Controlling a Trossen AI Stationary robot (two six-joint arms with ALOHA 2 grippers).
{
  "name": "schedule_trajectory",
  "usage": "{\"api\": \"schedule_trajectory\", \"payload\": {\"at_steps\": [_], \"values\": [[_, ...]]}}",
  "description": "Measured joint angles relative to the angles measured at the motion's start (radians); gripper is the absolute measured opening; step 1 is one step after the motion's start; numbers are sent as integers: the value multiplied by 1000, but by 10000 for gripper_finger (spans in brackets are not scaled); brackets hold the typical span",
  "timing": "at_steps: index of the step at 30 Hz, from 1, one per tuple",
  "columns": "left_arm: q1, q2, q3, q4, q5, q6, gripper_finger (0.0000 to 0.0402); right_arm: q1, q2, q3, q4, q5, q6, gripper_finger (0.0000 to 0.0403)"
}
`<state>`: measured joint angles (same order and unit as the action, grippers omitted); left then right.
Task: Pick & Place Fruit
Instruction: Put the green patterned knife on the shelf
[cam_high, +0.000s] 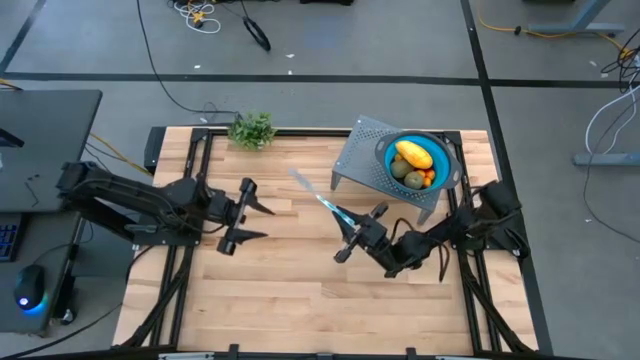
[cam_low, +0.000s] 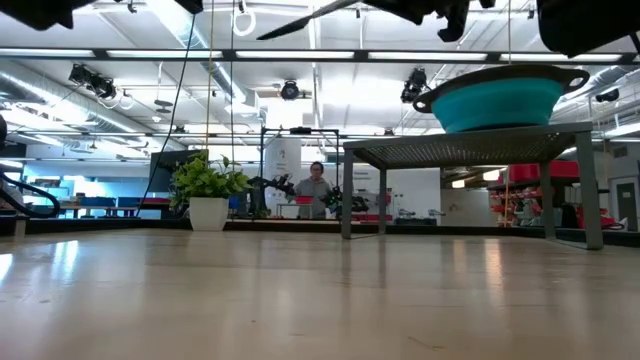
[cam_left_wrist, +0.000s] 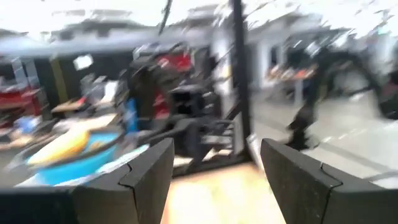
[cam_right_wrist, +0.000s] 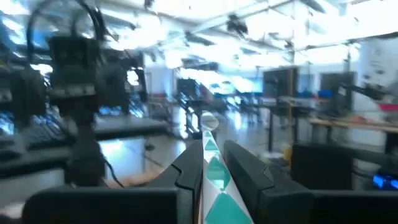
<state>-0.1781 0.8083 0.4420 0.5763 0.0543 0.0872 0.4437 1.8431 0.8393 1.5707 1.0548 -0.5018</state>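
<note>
We see the right gripper (cam_high: 345, 250) clamped on the slim white-bladed, blue-handled knife (cam_high: 318, 195) above mid-bench. The left gripper (cam_high: 252, 213) hangs spread apart, holding nothing. The fruit (cam_high: 414, 160) sits in the teal bowl (cam_high: 385, 152) on the grey perforated stand (cam_high: 360, 150) at far right (smaller pieces partly hidden by the rim).

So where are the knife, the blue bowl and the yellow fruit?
knife (cam_high: 312, 190): high view, on its white blade.
blue bowl (cam_low: 500, 103): low view, on its side wall.
yellow fruit (cam_high: 414, 154): high view, on its middle.
</note>
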Motion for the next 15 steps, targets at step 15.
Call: {"api": "schedule_trajectory", "payload": {"at_steps": [15], "values": [[2,392,-29,390,47,18,249,-8,-15,1,-2,-90,-89,59]]}}
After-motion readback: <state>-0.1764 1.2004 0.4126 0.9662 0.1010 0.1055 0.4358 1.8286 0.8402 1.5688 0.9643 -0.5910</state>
